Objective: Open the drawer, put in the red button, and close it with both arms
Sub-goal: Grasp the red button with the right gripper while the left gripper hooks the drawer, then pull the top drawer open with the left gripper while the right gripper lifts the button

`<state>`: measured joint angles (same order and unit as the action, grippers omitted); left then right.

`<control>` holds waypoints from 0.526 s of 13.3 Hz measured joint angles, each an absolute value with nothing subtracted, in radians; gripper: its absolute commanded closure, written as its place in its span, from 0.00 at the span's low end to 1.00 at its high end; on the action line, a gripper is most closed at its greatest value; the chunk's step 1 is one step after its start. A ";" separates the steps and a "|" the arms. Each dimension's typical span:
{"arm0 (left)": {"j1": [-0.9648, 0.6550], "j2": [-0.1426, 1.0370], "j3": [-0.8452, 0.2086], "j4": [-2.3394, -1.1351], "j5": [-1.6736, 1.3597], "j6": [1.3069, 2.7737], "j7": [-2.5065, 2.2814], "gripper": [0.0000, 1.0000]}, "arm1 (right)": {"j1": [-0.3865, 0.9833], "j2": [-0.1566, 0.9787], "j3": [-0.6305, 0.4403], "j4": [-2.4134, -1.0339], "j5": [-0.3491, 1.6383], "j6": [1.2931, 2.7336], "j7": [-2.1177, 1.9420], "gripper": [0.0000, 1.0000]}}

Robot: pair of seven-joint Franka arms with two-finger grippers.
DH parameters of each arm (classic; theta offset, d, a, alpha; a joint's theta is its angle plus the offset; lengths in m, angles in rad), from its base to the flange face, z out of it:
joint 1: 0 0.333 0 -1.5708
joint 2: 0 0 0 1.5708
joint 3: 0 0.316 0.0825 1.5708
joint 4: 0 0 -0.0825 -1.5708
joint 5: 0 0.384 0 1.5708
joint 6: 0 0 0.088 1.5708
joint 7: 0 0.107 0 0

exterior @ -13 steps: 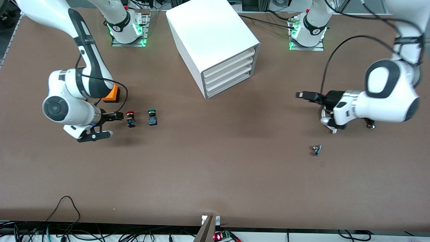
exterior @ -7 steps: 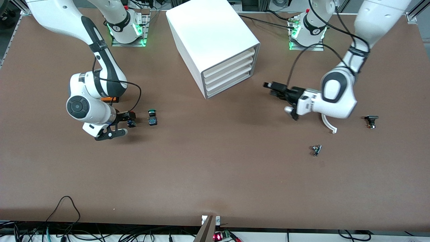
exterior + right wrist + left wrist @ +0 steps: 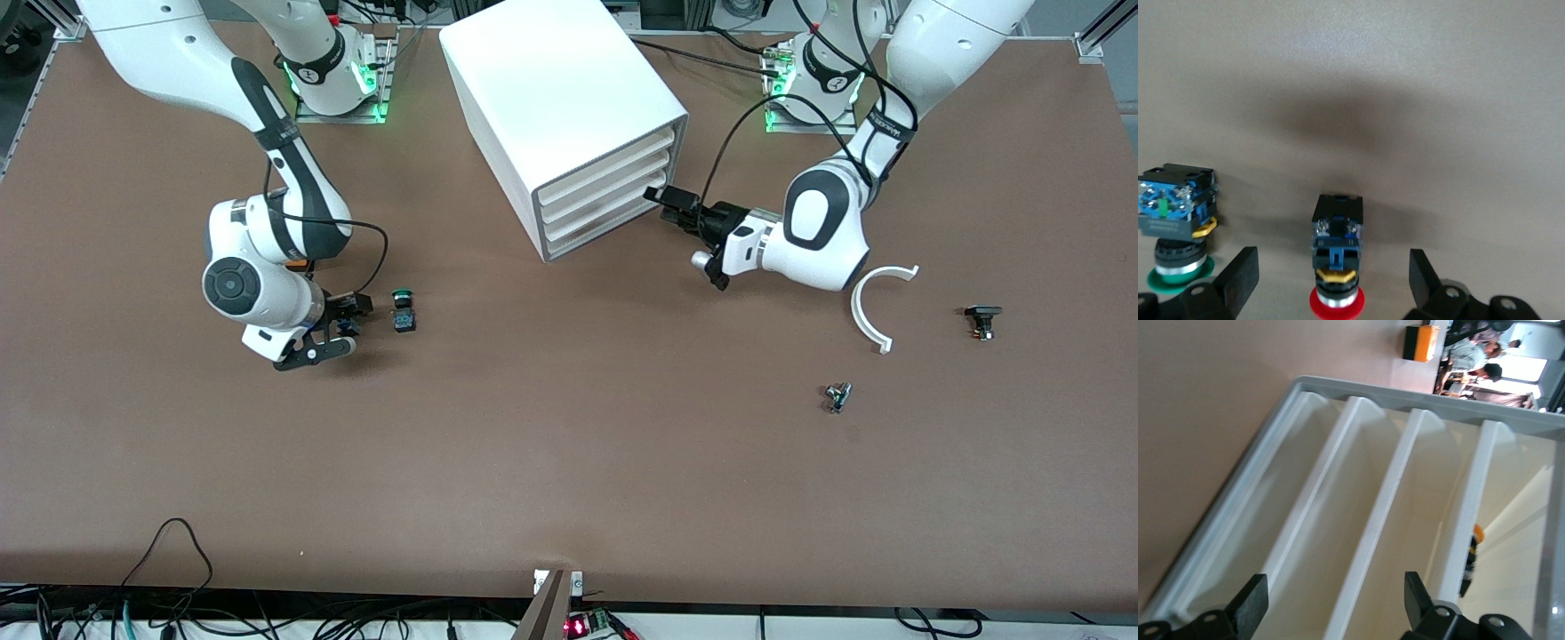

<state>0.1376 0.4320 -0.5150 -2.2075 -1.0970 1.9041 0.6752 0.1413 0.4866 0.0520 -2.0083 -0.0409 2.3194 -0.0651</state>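
Note:
The white cabinet [image 3: 569,107] stands near the robots' bases, its four stacked drawers [image 3: 605,191] all shut. My left gripper [image 3: 665,199] is open right in front of the drawer fronts; the left wrist view shows its fingers [image 3: 1255,603] straddling the white drawer fronts [image 3: 1371,520], touching nothing. The red button [image 3: 1336,267] lies on its side on the table. My right gripper [image 3: 1333,277] is open with a finger on each side of it, apart from it. In the front view the right gripper [image 3: 345,326] mostly hides the button [image 3: 348,330].
A like switch with a green cap [image 3: 404,311] lies just beside the red one, also in the right wrist view [image 3: 1175,213]. An orange block [image 3: 1421,343] sits by the right arm. A white curved piece [image 3: 876,302] and two small parts [image 3: 982,320] [image 3: 837,396] lie toward the left arm's end.
The left arm has swung from its end of the table to the cabinet's drawer fronts. The right gripper has come down until its open fingers flank the red button.

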 measured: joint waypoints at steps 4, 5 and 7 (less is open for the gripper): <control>0.112 0.432 -0.568 -2.234 -1.129 1.966 0.675 0.77 | 0.141 0.489 0.052 -2.051 -0.041 2.394 -0.066 0.02; 0.107 0.432 -0.579 -2.241 -1.130 1.985 0.675 1.00 | 0.141 0.489 0.052 -2.061 -0.041 2.415 -0.068 0.09; 0.101 0.432 -0.583 -2.249 -1.131 1.997 0.675 1.00 | 0.141 0.489 0.052 -2.091 -0.041 2.472 -0.079 0.22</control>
